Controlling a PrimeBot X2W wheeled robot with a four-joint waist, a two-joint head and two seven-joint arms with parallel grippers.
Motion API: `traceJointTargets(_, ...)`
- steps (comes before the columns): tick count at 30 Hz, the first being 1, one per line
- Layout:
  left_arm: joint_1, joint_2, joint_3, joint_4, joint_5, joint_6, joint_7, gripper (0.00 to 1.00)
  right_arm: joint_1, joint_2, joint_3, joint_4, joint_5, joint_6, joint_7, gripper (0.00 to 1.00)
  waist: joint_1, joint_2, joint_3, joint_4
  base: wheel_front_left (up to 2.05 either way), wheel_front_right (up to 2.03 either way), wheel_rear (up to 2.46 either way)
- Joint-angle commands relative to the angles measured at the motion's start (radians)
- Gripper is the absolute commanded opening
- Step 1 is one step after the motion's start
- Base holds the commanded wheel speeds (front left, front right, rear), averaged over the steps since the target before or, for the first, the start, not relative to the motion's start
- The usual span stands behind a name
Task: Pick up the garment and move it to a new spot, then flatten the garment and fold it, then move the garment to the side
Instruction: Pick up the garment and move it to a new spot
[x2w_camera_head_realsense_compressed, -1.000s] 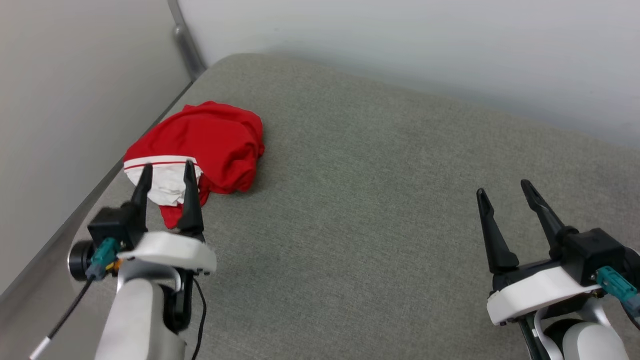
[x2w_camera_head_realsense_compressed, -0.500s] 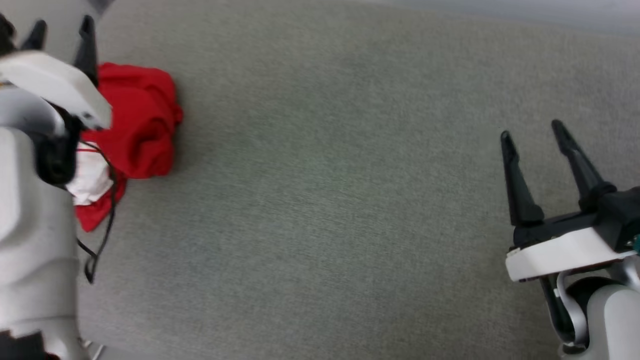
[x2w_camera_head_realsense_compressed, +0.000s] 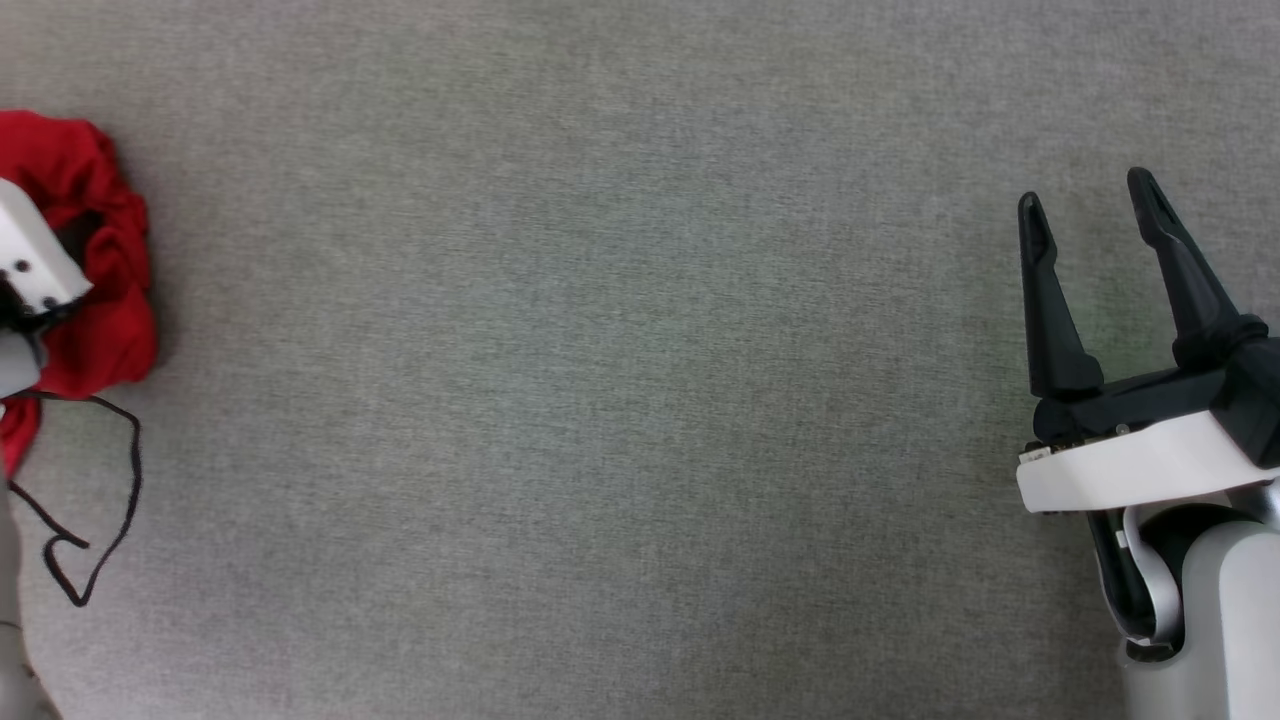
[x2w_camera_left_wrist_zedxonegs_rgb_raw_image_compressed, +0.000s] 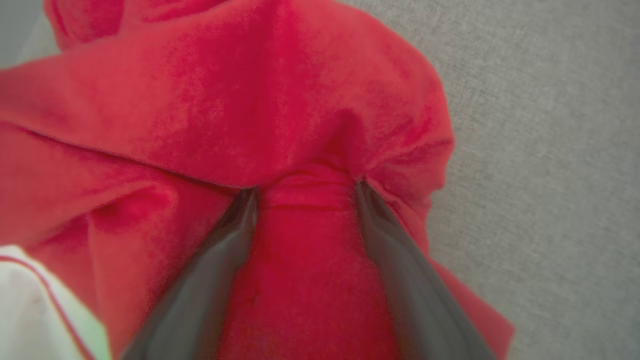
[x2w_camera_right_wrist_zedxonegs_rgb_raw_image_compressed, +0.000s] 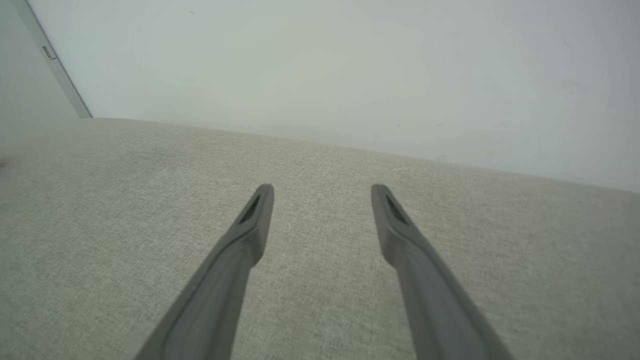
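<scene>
The garment (x2w_camera_head_realsense_compressed: 105, 250) is a crumpled red heap at the far left edge of the head view, partly behind my left arm's white wrist housing (x2w_camera_head_realsense_compressed: 30, 265). In the left wrist view the garment (x2w_camera_left_wrist_zedxonegs_rgb_raw_image_compressed: 250, 100) is very close, with a white sleeve edge (x2w_camera_left_wrist_zedxonegs_rgb_raw_image_compressed: 30, 310) at the lower left. My left gripper (x2w_camera_left_wrist_zedxonegs_rgb_raw_image_compressed: 305, 187) is open, its fingers (x2w_camera_left_wrist_zedxonegs_rgb_raw_image_compressed: 220, 270) pushed into the cloth with a red fold bulging between them. My right gripper (x2w_camera_head_realsense_compressed: 1087, 190) hovers open and empty over bare fabric at the right. The right wrist view shows the right gripper (x2w_camera_right_wrist_zedxonegs_rgb_raw_image_compressed: 322, 189) with its fingers spread.
A grey woven surface (x2w_camera_head_realsense_compressed: 600, 400) spreads across the head view. A thin black cable (x2w_camera_head_realsense_compressed: 110, 480) loops on it below the garment. A pale wall (x2w_camera_right_wrist_zedxonegs_rgb_raw_image_compressed: 320, 65) rises behind the surface's far edge, with a metal strip (x2w_camera_right_wrist_zedxonegs_rgb_raw_image_compressed: 55, 65) at the corner.
The head camera has swung down and to the right, so the garment now sits at the left edge. My left gripper has gone forward from the white sleeve into the red cloth.
</scene>
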Motion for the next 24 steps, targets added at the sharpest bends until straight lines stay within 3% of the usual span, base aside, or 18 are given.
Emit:
traceJointTargets(1,0.047,-0.012,-0.001,0.04,-0.004,0.012,0.035,1.0,-0.015,0.001,0.002,0.003,0.004,0.0,-0.006,1.0,-0.0002,0.0,0.015,-0.015,0.0,0.0,0.0)
traceJointTargets(6,0.115,-0.028,0.003,0.092,-0.008,0.043,0.051,1.0,-0.026,0.002,-0.002,0.009,0.011,0.0,-0.011,1.0,-0.0002,0.0,0.018,-0.02,0.0,0.0,0.0)
traceJointTargets(7,0.119,-0.023,0.0,0.09,0.0,0.049,0.038,0.22,-0.026,0.002,-0.005,0.01,0.01,0.0,-0.011,1.0,-0.0002,0.0,0.016,-0.019,0.0,0.0,0.0)
traceJointTargets(8,0.119,-0.02,-0.005,0.086,0.007,0.052,0.025,0.0,-0.026,0.003,-0.006,0.012,0.009,0.0,-0.012,1.0,-0.0002,0.0,0.011,-0.017,0.0,0.0,0.0)
traceJointTargets(16,0.037,0.037,-0.033,-0.003,0.062,0.051,-0.181,0.0,-0.005,0.007,0.002,0.036,0.01,0.0,-0.021,1.0,-0.0002,0.0,-0.079,0.001,0.0,0.0,0.0)
traceJointTargets(24,-0.006,0.032,-0.067,-0.049,0.11,0.033,-0.454,0.0,0.044,0.019,-0.008,0.071,0.028,0.0,-0.039,1.0,-0.0002,0.0,-0.221,0.004,0.0,0.0,0.0)
